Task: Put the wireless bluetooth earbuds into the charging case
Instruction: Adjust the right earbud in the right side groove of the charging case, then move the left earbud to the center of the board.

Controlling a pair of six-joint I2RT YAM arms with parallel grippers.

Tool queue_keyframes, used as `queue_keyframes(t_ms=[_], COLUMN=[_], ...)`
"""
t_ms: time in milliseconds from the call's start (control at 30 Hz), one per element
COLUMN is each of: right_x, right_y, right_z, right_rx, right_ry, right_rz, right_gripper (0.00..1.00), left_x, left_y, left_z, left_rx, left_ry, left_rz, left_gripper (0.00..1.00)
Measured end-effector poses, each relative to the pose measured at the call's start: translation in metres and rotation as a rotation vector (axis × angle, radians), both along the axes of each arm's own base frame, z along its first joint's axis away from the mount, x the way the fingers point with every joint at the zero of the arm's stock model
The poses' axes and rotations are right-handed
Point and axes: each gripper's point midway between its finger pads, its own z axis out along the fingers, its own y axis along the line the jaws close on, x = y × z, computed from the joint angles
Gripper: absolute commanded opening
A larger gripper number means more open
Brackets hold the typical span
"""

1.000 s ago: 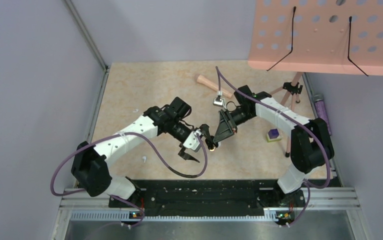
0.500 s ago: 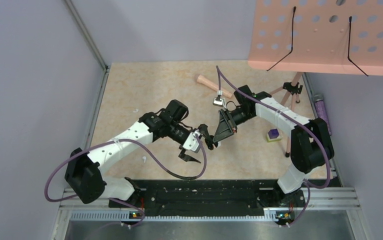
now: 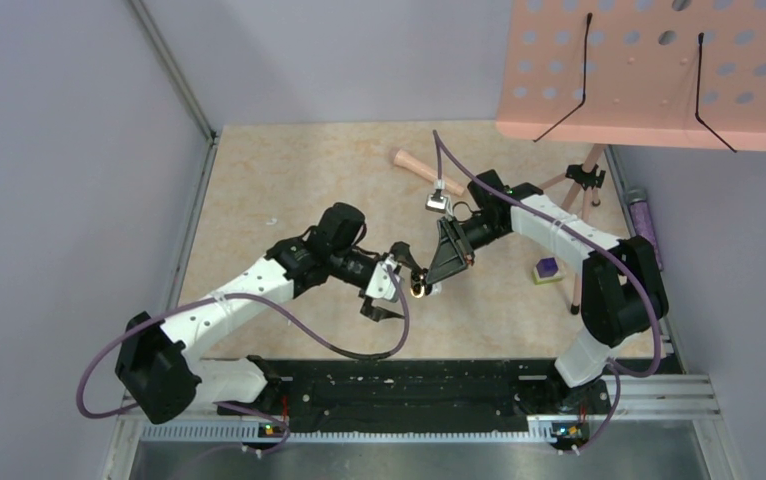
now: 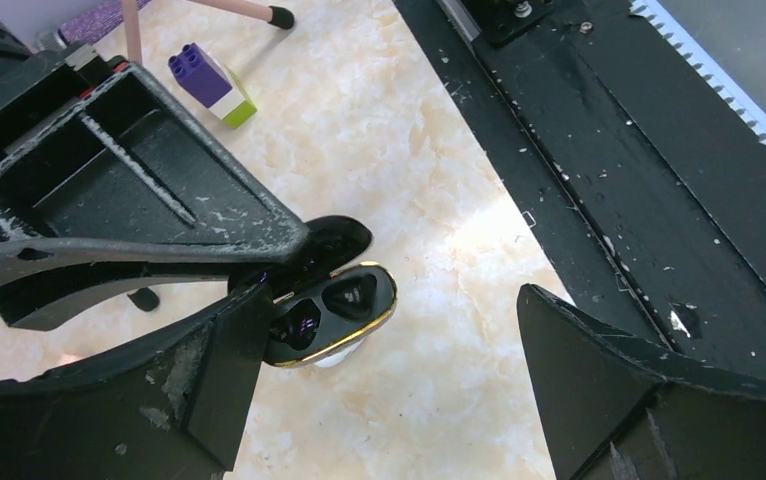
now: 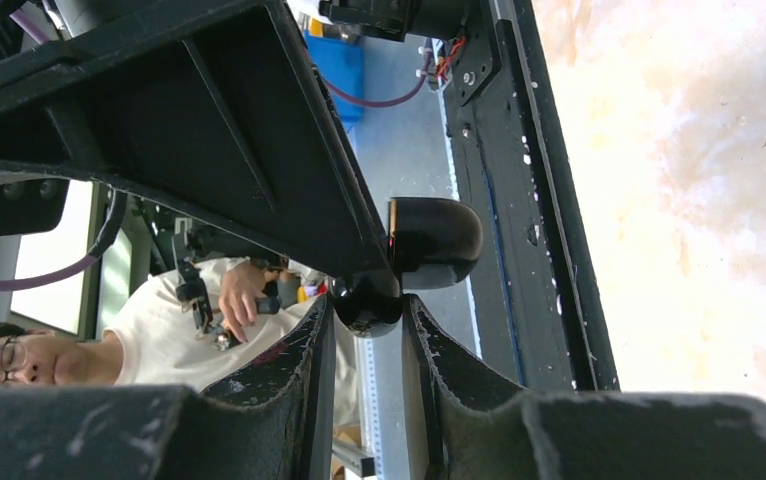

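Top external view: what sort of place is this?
Probably a robotics lab cell: left arm and right arm bolted to a rail, plain enclosure walls, and a person in the right wrist view.

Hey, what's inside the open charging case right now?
Two dark wells show inside the charging case, and both look empty: no white earbud sits in either. The case's left end is covered by a gripper finger, so that part cannot be seen.
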Motion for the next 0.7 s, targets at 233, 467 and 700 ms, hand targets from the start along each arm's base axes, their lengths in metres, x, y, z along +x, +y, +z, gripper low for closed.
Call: queue_keyframes(t_ms=[233, 467, 700], right_x=[-0.004, -0.005, -0.003], right_y=[0.002, 0.003, 0.002], right_z=[-0.001, -0.001, -0.007], right_rx=[-0.004, -0.008, -0.045], right_ry=[0.001, -0.001, -0.006], right_rz=[0.014, 0.018, 0.007], right_gripper=[0.0, 0.0, 0.0], left_x=[0.02, 0.023, 0.029], left_y=[-0.007, -0.003, 0.021], left_z=[0.024, 0.057, 0.075], left_rx=[-0.074, -0.147, -0.207], left_ry=[-0.096, -0.145, -0.11], left_rz=[0.072, 0.137, 0.363], left_gripper=[0.99, 0.99, 0.99])
